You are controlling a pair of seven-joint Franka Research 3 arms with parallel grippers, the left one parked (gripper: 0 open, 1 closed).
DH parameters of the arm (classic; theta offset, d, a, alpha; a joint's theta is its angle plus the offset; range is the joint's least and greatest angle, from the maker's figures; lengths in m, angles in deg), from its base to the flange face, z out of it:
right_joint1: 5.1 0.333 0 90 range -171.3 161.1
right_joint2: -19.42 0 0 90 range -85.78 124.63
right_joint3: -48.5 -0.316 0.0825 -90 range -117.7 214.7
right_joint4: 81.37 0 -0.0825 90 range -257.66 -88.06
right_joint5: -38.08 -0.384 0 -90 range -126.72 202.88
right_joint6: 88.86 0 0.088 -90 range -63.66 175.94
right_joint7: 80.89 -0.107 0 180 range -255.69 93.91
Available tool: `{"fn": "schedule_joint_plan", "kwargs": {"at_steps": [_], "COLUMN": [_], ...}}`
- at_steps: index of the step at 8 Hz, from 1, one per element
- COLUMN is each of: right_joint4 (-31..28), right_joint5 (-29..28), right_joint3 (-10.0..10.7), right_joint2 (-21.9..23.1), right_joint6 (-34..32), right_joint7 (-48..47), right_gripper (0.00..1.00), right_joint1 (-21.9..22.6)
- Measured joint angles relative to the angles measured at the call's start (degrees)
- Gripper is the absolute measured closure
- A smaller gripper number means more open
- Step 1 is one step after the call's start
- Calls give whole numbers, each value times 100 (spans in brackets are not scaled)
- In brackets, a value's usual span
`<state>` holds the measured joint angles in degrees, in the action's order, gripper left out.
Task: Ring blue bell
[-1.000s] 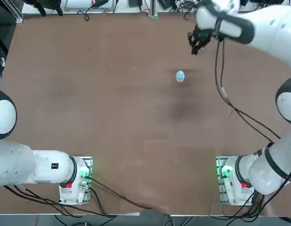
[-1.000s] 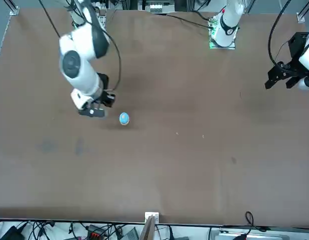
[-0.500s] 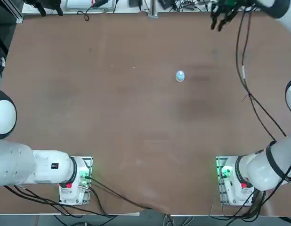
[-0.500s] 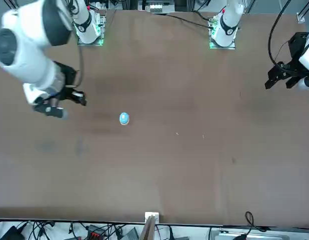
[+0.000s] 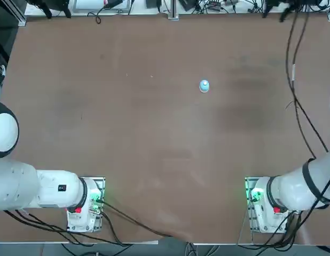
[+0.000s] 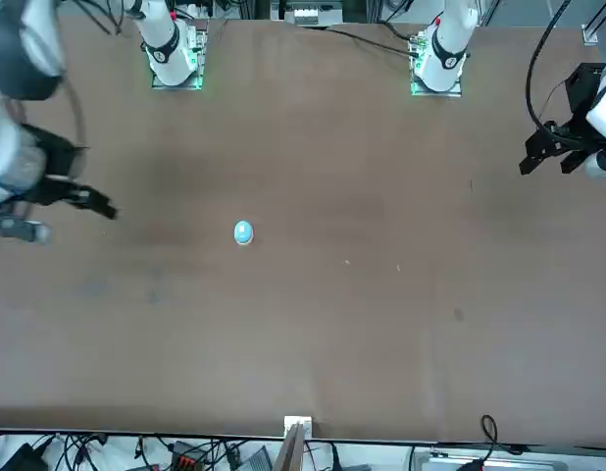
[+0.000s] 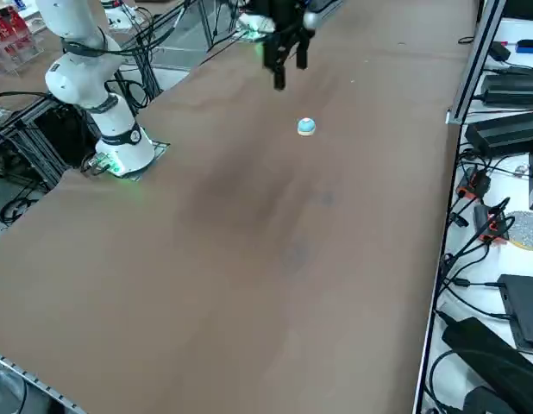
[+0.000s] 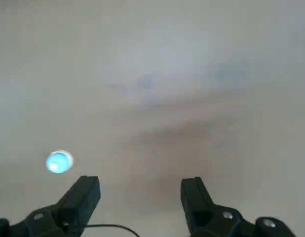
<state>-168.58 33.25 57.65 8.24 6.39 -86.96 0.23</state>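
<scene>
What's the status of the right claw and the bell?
Right claw open, raised, away from bell. Blue bell upright on table. Nothing between them.

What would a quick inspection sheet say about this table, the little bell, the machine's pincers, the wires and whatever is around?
Surface: brown tabletop, a few faint marks
Job's things: light-blue bell, upright, nothing touching it
Clutter: nothing seen on the tabletop
Right gripper: raised above the table, away from the bell, fingers wide apart, nothing between them
Cables: dark cables run along the right arm; more lie near the arm bases
Surroundings: black devices and wiring on a white side table; people: nothing seen
</scene>
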Motion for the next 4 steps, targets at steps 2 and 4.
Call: {"fn": "schedule_joint_plan", "kwargs": {"at_steps": [2,4], "right_joint4": [71,450], "right_joint5": [105,439], "right_joint3": [37,-67], "right_joint2": [-11,0], "right_joint6": [-90,-496], "right_joint7": [993,1247], "right_gripper": [0,0], "right_joint1": [-483,-432]}}
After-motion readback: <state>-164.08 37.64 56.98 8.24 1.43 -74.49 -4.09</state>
